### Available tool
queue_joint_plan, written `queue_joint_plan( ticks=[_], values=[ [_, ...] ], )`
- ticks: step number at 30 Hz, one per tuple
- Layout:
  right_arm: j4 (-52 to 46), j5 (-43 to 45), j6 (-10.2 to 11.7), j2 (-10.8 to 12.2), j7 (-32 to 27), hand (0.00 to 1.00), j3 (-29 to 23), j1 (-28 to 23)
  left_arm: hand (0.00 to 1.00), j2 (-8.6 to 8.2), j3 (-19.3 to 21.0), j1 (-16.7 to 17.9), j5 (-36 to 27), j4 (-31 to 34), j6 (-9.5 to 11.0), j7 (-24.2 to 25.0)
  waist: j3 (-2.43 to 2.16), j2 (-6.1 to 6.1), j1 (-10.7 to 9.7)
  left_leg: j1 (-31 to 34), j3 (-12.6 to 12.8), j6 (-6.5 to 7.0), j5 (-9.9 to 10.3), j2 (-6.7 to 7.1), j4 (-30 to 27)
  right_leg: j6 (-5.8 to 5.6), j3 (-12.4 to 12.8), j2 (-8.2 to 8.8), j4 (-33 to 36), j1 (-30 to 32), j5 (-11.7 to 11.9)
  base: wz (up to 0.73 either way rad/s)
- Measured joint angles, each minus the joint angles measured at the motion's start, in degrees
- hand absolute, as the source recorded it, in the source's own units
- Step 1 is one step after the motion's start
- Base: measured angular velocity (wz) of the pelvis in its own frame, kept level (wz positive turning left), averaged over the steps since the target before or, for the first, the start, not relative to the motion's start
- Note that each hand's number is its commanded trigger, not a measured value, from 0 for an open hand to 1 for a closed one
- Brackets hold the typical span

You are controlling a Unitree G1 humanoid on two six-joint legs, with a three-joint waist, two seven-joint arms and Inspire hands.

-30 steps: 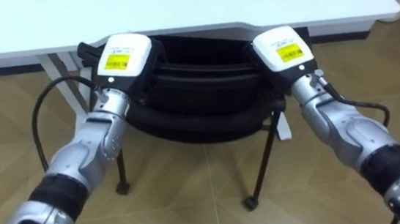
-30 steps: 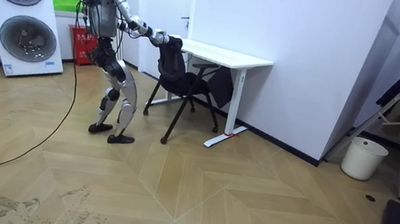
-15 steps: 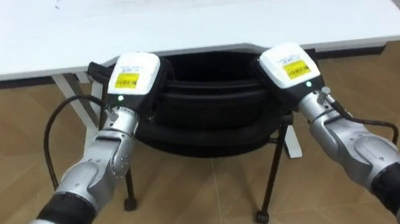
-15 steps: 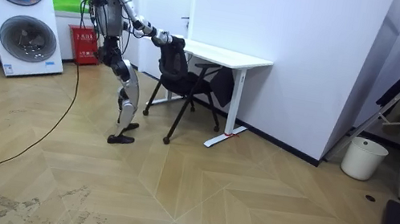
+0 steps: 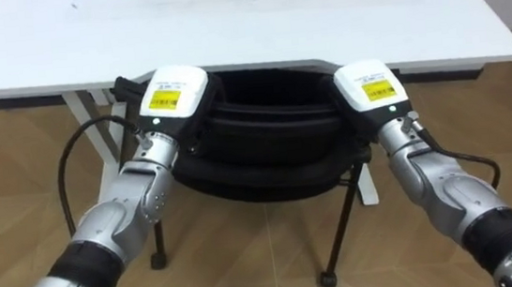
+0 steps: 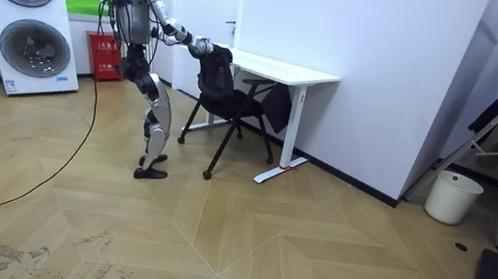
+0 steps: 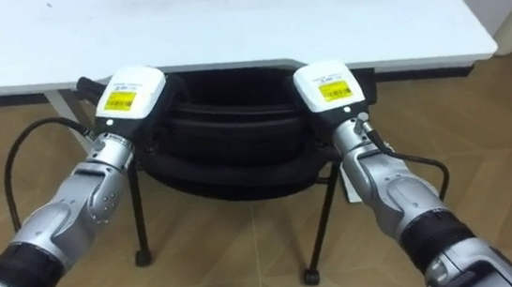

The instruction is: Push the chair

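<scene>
Against the near edge of the white desk (image 5: 226,24) stands the black chair (image 5: 265,138), its backrest toward the robot. Its left hand (image 5: 172,93) rests on the backrest's left end, its right hand (image 5: 370,85) on the right end; whether either hand grips or lies flat, I cannot tell.

At 12 o'clock the white table (image 5: 226,24) bars my way: its front edge hangs right over the back of the black chair (image 5: 264,133). That leaves little gap above my left hand (image 5: 171,93) and my right hand (image 5: 370,83). At 10 o'clock a table leg (image 5: 84,118) stands close beside my left wrist. The wooden floor (image 5: 248,257) at 6 o'clock lies open between my arms, crossed only by two thin chair legs (image 5: 337,220). In the room view a white wall (image 6: 372,69) closes off everything beyond the table.
</scene>
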State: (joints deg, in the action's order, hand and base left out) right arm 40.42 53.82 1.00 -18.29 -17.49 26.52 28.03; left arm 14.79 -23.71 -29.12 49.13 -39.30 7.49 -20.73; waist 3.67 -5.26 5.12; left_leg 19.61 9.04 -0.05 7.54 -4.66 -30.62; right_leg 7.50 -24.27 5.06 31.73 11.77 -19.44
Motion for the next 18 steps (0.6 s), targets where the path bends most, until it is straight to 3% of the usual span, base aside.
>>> queue_joint_plan(
  ticks=[2,4,5,9,10,12,15,18],
  values=[
    [-0.06,0.13,-1.17,0.21,1.73,0.00,-0.91,0.47,0.00,-0.87,1.11,0.16,-0.04,0.13,0.05,-0.05,-0.15,0.38,0.47,-0.37,0.03,0.81,-0.67,0.48,2.77,-1.18,-2.66,1.05,-1.66,-0.92,0.96,-0.27],
    [-0.12,0.12,-1.83,0.29,3.11,0.00,-1.39,0.61,0.00,-1.12,1.11,0.16,0.01,0.56,0.06,0.25,-0.26,0.28,0.33,-0.58,-0.26,1.10,-1.73,0.58,4.79,-1.49,-3.41,0.98,-3.44,-1.56,2.23,0.06],
    [-0.24,0.13,-2.06,0.08,3.98,0.00,-1.45,0.60,0.00,-1.69,1.11,0.33,-0.09,0.75,-0.12,0.50,-0.34,0.16,0.05,-1.34,-0.44,1.09,-2.25,1.43,6.52,-1.74,-3.41,1.00,-4.40,-1.83,2.87,0.15],
    [-0.85,-0.63,-2.34,-0.07,6.46,0.00,-1.46,0.58,0.00,-1.82,1.20,2.48,-0.45,3.85,-1.03,2.38,-0.59,-0.15,0.12,-3.35,0.00,0.80,-3.56,1.60,10.05,-2.23,-3.57,0.78,-7.20,-3.10,4.69,-0.03],
    [-1.70,-0.61,-2.33,-0.16,8.22,0.00,-1.41,0.58,0.00,-1.44,1.24,3.32,-0.71,5.36,-0.99,3.05,-0.89,-0.50,0.09,-3.69,0.07,0.90,-3.75,1.94,10.59,-2.21,-3.59,0.83,-7.37,-3.17,4.79,-0.03],
    [-2.95,-0.51,-2.22,-0.46,10.96,0.00,-1.30,0.53,0.00,-1.08,1.22,4.35,-0.67,7.51,-1.04,3.82,-1.04,-0.60,-0.18,-4.35,-0.03,1.01,-4.03,2.18,11.56,-1.67,-3.59,0.44,-8.65,-3.98,5.71,0.03],
    [-5.23,-0.37,-0.52,-2.33,14.16,0.00,-1.33,0.48,0.00,0.63,1.21,4.47,0.67,11.89,-1.24,5.00,-1.34,-0.27,-1.18,-4.37,-0.40,1.32,-4.21,2.20,11.79,-1.83,-3.91,-0.15,-10.22,-4.97,6.52,0.06],
    [-8.67,-1.57,2.00,-5.50,16.57,0.00,-1.32,0.43,0.00,4.43,1.12,4.56,3.27,15.37,-1.58,8.13,-1.44,-0.12,-1.75,-4.42,-0.62,1.51,-4.34,2.28,11.90,-1.90,-3.91,-0.25,-10.21,-4.98,6.66,0.01]
  ],
)
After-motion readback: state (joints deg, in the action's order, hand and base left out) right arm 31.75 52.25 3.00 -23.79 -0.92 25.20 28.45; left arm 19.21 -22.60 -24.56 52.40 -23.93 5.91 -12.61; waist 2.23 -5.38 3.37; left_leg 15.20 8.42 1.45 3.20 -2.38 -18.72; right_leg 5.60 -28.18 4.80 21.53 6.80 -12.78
